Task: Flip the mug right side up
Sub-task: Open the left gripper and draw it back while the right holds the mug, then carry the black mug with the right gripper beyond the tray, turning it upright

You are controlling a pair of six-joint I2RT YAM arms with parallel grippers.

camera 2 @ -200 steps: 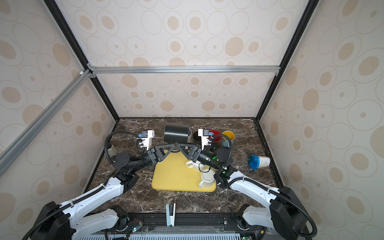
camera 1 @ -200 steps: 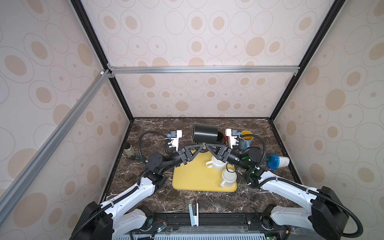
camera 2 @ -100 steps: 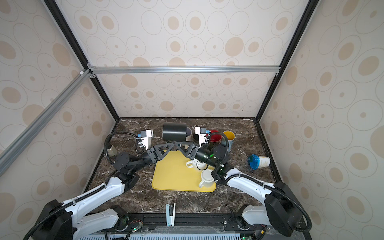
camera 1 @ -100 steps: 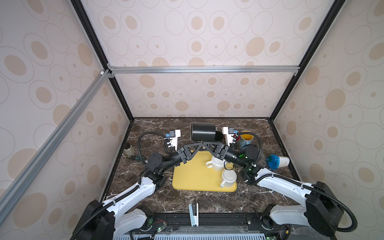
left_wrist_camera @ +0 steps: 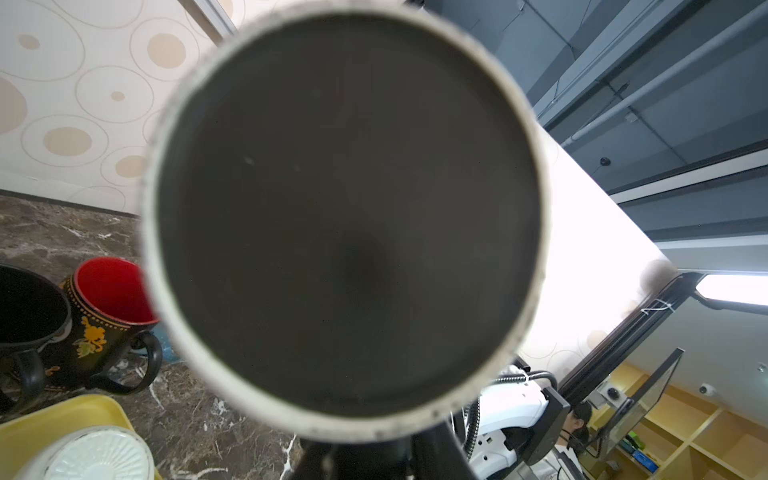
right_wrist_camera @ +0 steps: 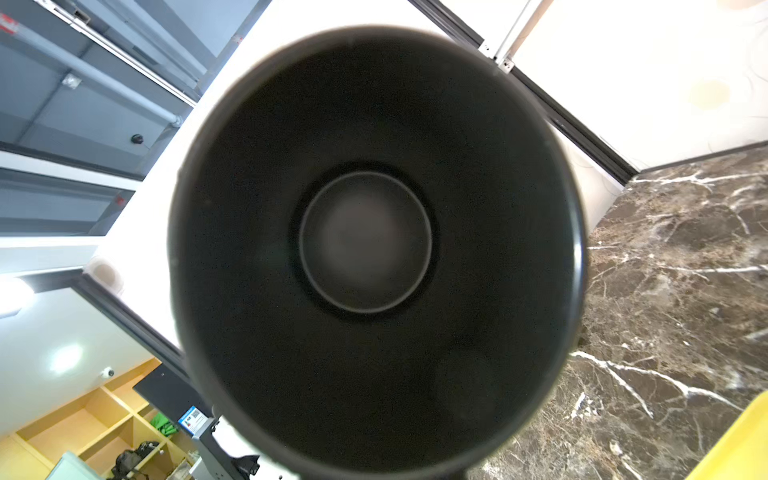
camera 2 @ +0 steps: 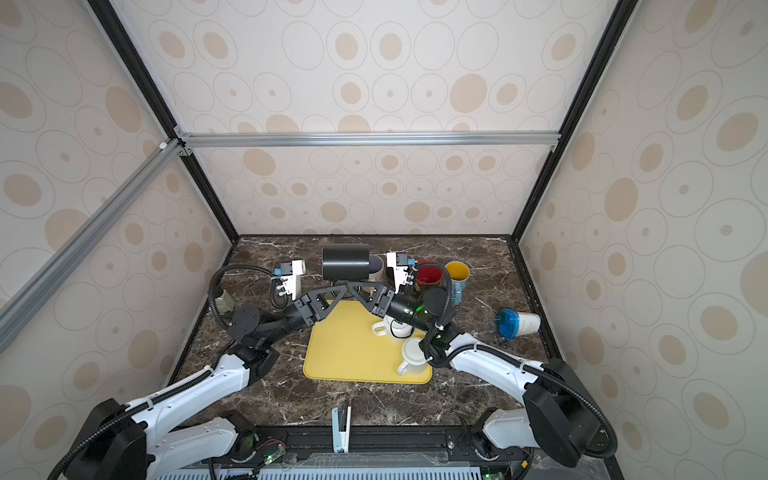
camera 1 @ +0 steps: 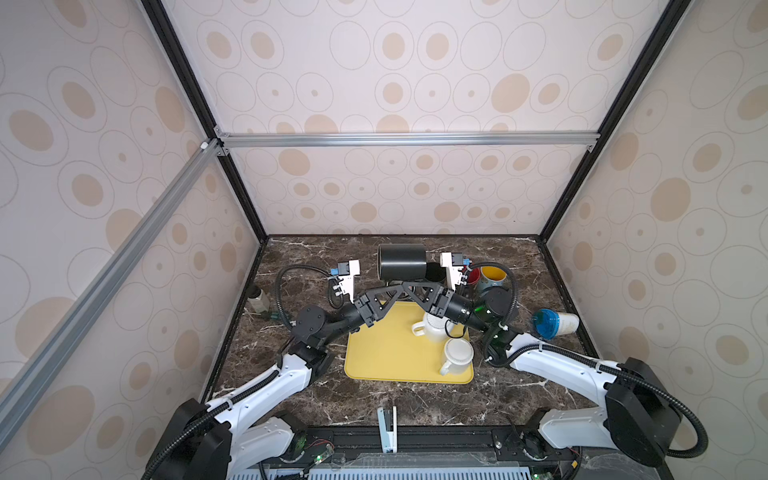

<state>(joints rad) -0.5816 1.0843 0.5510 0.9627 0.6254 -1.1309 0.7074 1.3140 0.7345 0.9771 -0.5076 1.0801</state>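
So the right gripper (camera 1: 411, 286) has just clenched on the mug (camera 1: 401, 261) from below, and I can't tell if the left gripper (camera 1: 394, 289) beside it is holding or letting go – looks like a hand-off to me. The mug hangs on its side at centre frame, mouth to the right, leveller than a second ago, so maybe half turned. Under it: yellow tray (camera 1: 386, 357), dark marble table (camera 1: 415, 403), spotted walls (camera 1: 415, 83) all round.
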